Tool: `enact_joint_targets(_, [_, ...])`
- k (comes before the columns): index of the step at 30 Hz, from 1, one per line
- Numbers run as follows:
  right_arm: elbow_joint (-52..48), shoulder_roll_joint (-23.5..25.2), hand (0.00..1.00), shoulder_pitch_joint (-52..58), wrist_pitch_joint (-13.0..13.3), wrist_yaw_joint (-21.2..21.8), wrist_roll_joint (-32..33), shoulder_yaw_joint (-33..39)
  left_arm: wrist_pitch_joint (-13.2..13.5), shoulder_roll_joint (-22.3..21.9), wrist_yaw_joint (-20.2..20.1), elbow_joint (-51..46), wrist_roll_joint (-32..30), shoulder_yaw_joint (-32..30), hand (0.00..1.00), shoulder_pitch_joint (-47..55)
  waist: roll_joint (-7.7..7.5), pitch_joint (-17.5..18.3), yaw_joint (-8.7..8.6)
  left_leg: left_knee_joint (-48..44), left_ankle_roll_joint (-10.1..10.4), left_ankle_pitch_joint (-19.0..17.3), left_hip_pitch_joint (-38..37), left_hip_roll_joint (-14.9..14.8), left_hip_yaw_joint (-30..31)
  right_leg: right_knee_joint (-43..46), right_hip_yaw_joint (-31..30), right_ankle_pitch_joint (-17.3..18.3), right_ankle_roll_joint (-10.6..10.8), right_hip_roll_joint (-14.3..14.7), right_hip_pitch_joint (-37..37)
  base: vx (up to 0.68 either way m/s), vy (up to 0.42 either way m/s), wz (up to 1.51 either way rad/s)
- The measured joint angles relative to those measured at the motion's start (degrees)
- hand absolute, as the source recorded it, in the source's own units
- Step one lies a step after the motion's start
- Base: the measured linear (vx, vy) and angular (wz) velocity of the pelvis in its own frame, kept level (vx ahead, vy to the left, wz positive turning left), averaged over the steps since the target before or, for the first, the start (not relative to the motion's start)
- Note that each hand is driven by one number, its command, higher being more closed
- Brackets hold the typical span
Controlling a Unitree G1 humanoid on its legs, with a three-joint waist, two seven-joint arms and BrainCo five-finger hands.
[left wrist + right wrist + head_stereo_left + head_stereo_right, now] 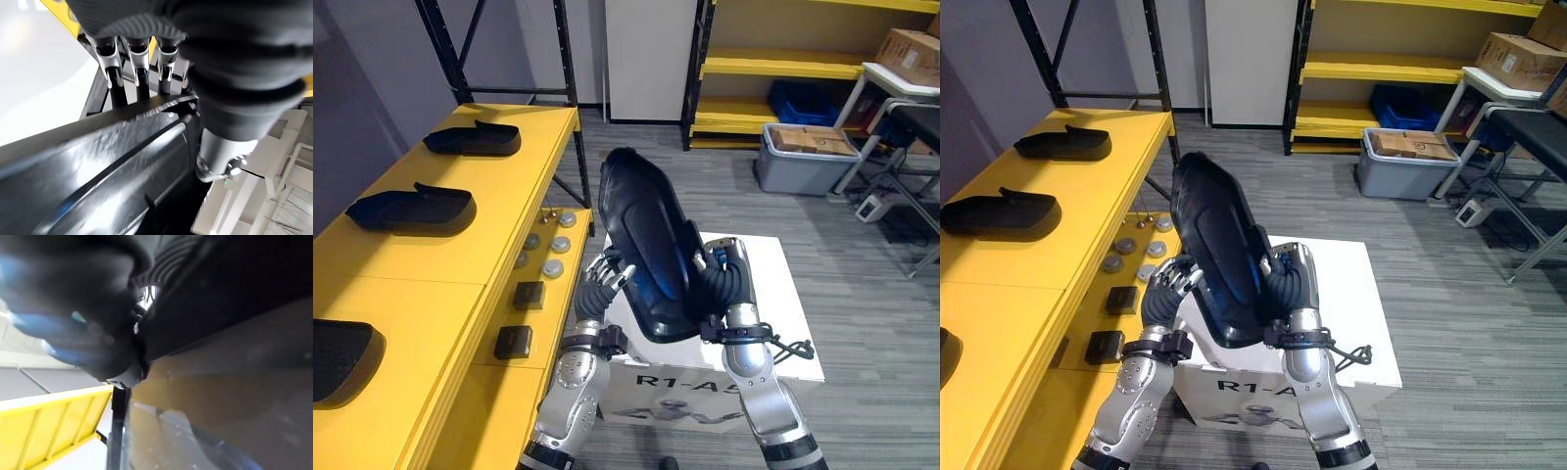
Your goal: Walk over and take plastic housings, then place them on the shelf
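1. While both arms meet at the centre of the head view, a large glossy black plastic housing (646, 245) stands nearly upright between the hands. It is clear of the white box (773, 323) below it at 5 o'clock.
2. Left hand (597, 289): at the housing's 8 o'clock edge, fingers (139, 61) curled onto the rim, gripping it.
3. Right hand (724, 279): against the 4 o'clock edge, dark cover facing outward. Whether it clasps or merely braces, cannot tell.
4. A long yellow shelf (440, 284) runs along 9 o'clock. Three matching black shells lie on it, well apart: the far housing (475, 139) at 11 o'clock, the middle housing (411, 208) at 9, and the near housing (342, 357) at 8, cut by the frame edge.
5. Progress, as judged: the pick-up is done, and the piece is carried but not yet over the shelf. What is left is to turn toward 9 o'clock, lay it in the bare stretch between the middle and near housings, and let go. With three already down, the job looks well along. How many more are to come cannot be told.
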State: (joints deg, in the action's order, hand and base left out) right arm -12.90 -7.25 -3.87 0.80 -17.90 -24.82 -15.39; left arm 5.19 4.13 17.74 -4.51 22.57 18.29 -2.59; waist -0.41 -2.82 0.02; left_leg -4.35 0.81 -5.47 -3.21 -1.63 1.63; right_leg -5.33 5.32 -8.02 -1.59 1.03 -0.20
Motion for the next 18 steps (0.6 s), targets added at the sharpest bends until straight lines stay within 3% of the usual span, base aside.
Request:
enact_joint_targets(14, [-2.19, -1.84, 1.0, 1.72, 1.74, -0.94, 1.04, -3.11, -0.82, 0.9, 2.03, 0.02, 1.32, -0.6, 1.0, -0.07, 0.58, 2.44, -1.8, -1.2, 0.49, -0.3, 1.34, -0.42, -1.32, 0.0, -0.77, -0.27, -0.27, 0.47, -1.17, -0.01, 0.015, -0.04])
enact_joint_targets(15, [-2.15, -1.84, 0.0, 1.74, 1.74, -1.05, 1.04, -3.12, -0.92, 0.9, 2.03, 0.02, 1.33, -0.6, 1.0, -0.08, 0.64, 2.76, -1.89, -1.25, 0.48, -0.3, 1.57, -0.4, -1.32, 0.0, -0.77, -0.3, -0.26, 0.44, -1.38, 0.01, 0.032, -0.01])
enact_joint_targets(18, [-2.13, -1.74, 0.0, 1.73, 2.02, -1.32, 1.31, -3.11, -1.53, 0.89, 2.02, 0.02, 1.19, -0.47, 1.0, -0.28, 0.73, 2.95, -2.0, -1.33, 0.48, -0.3, 1.66, -0.39, -1.35, 0.0, -0.81, -0.5, -0.42, 0.41, -1.47, 0.01, 0.041, -0.01])
